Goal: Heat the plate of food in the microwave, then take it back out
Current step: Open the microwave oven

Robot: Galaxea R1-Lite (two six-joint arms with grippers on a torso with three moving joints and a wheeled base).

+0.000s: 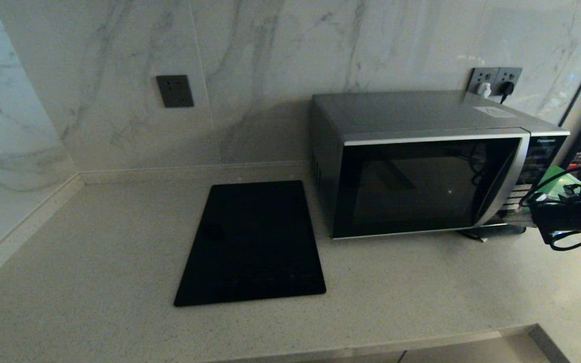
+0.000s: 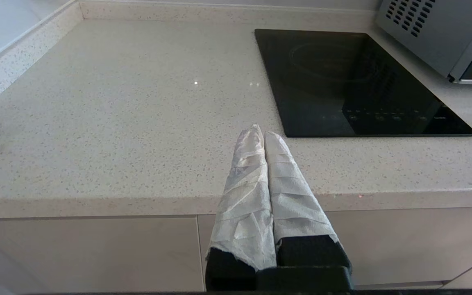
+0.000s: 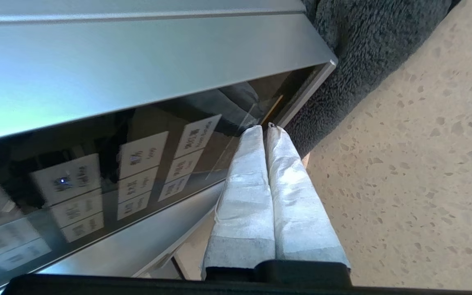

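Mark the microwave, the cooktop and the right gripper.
microwave (image 1: 411, 186): head view, on the black glass door.
cooktop (image 1: 252, 242): head view, middle of the black glass top.
right gripper (image 3: 265, 128): right wrist view, at the wrapped fingertips, by the button panel.

The microwave is blocking the right rear of the table, its door standing shut, backed near the marble wall. Just beside it on its left, the flat black cooktop is lying low and raising no barrier. Left of the cooktop, bare table is stretching to the corner where the walls are closing it in. The right gripper, fingers pressed together, is crowding the button panel, with a dark fuzzy cloth lying close beyond. The left gripper, fingers together, is hovering over the front edge, with open surface ahead.
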